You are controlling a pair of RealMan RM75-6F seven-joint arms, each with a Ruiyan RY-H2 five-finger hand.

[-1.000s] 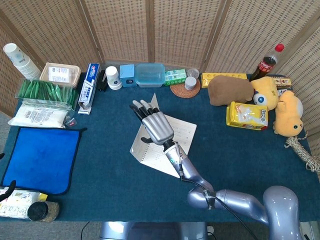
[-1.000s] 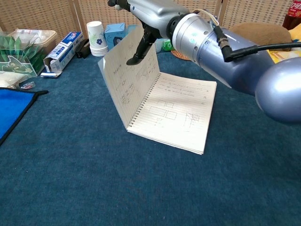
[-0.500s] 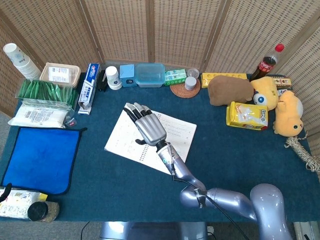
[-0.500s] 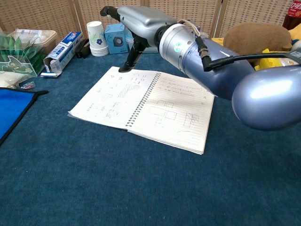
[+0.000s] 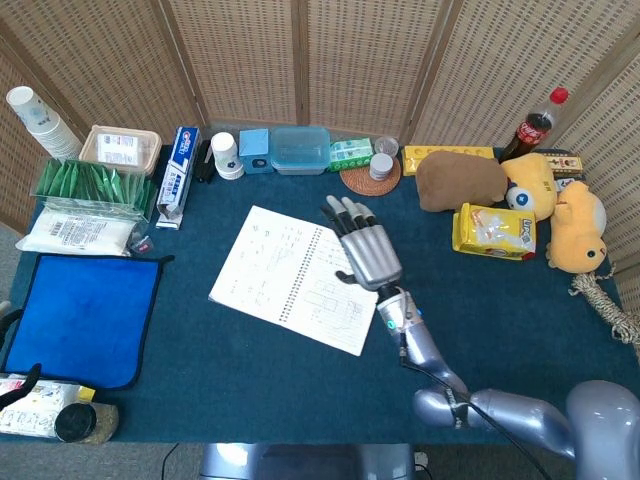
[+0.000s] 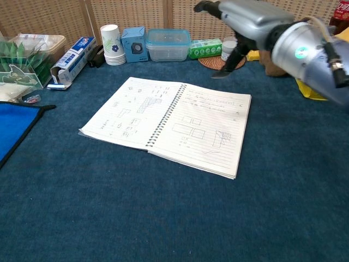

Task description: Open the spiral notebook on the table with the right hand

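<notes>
Notebook open, robot hand pulling away.
The notebook (image 6: 166,123) now lies flat on the desk (image 6: 109,207); the right robot hand (image 5: 365,248), empty with fingers spread, has lifted clear, so opening looks done.

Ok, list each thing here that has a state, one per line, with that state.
spiral notebook: open, both pages flat on the table
right robot hand: empty, fingers apart, above the notebook's right edge
clear food container: lid on
cola bottle: upright, red cap on
toothpaste box: lying flat
paper cup stack: upright
</notes>
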